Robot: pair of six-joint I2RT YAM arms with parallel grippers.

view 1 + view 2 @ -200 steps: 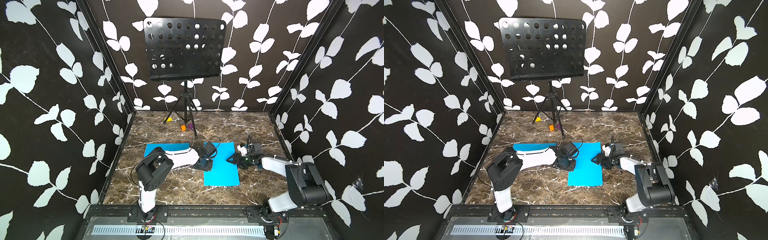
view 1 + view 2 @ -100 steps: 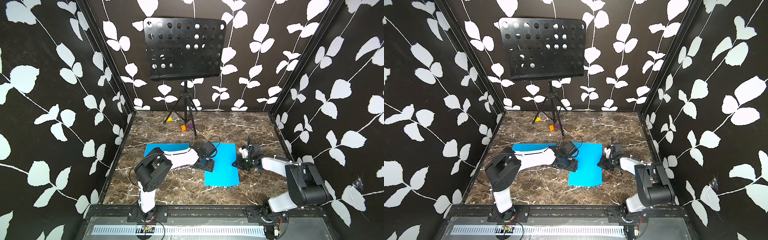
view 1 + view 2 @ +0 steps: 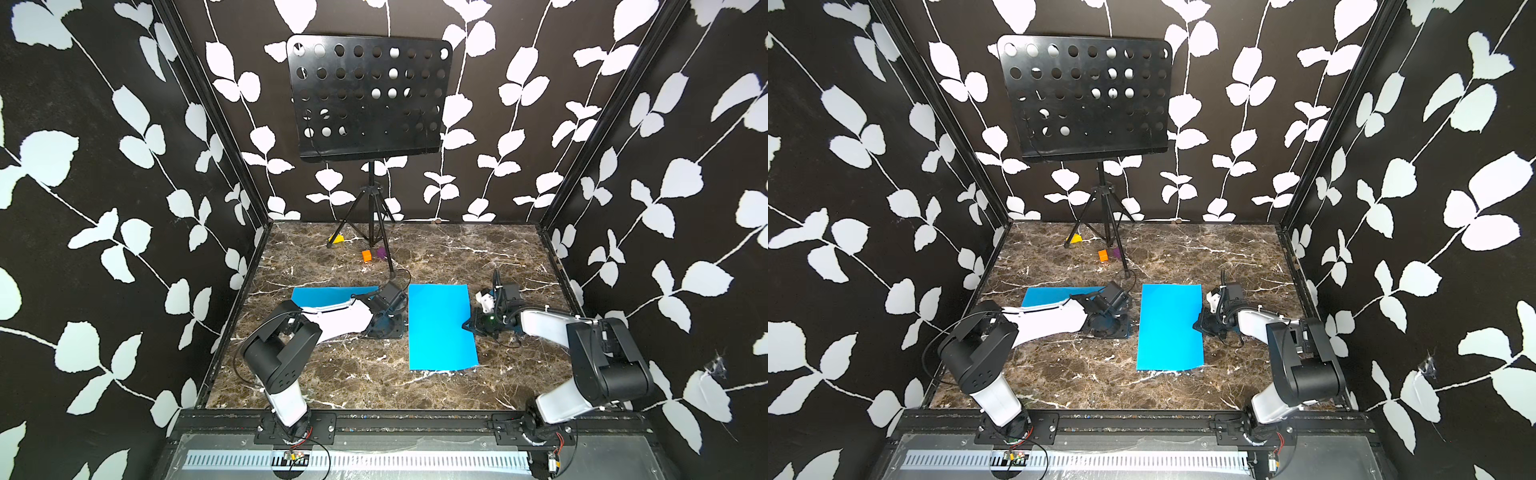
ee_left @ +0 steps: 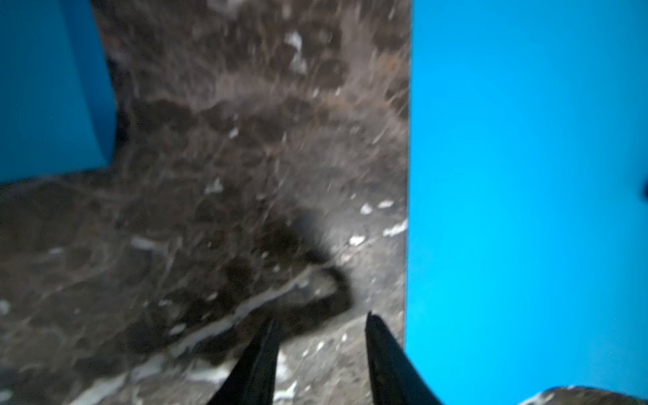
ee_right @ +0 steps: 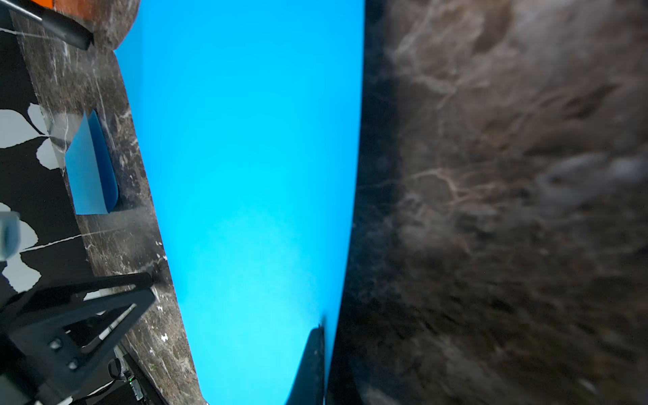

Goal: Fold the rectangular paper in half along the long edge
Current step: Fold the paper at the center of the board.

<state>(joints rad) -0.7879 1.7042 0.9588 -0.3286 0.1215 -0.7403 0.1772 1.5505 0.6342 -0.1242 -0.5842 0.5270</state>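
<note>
**A:** What are the two sets of jaws doing?

**B:** The left gripper (image 4: 321, 321) has its jaws partly apart. Only bare marble shows between them, so they hold nothing. The right gripper (image 3: 467, 325) has its jaws together, pinched on the right long edge of the blue paper (image 3: 440, 328). In the right wrist view one dark finger (image 5: 312, 361) lies on top of the sheet at that edge. There is shadow under the edge, so it looks slightly raised off the table.

**A:** What else is around them?

**B:** Everything sits on a dark marble table (image 3: 478, 257). A second blue sheet (image 3: 328, 295) lies to the left, partly under the left arm, and it looks folded over. A black music stand (image 3: 365, 99) stands at the back. By its legs are a small orange block (image 3: 366, 256), a purple piece (image 3: 380, 252) and a yellow piece (image 3: 336, 239). All of these are well apart from the paper, and nothing lies on it.

**A:** Where is the paper compared with the jaws?

**B:** It lies between the two grippers, with its long edges running front to back. The left jaws sit just beside its left long edge, not on it. The right jaws grip the opposite edge about halfway along.
</note>
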